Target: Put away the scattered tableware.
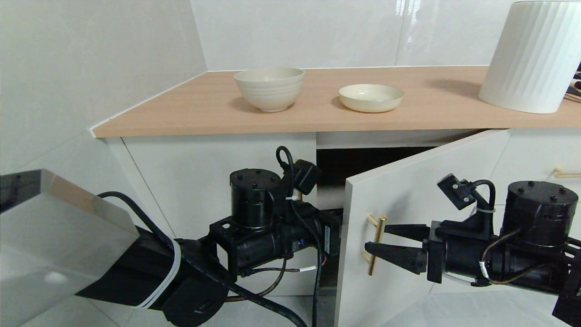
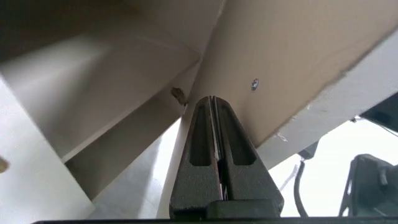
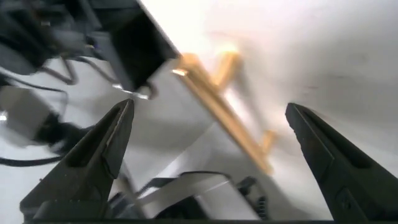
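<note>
Right gripper [image 1: 377,237] spread around door handle [image 1: 373,264]; left gripper [image 2: 213,104] pressed together behind door [image 1: 408,190]; bowl [image 1: 269,88], dish [image 1: 371,97] on counter [image 1: 204,113] above

2 pieces of tableware stood on the wooden countertop [image 1: 190,111], both upright with the open side up. Item 1, the deep bowl [image 1: 269,89]: cream, faintly ribbed outside, on a small foot, toward the countertop's left end. Item 2, the shallow dish [image 1: 371,97]: pale cream, low rim, nearer the countertop's middle. The 2 stood near each other, not touching.
</note>
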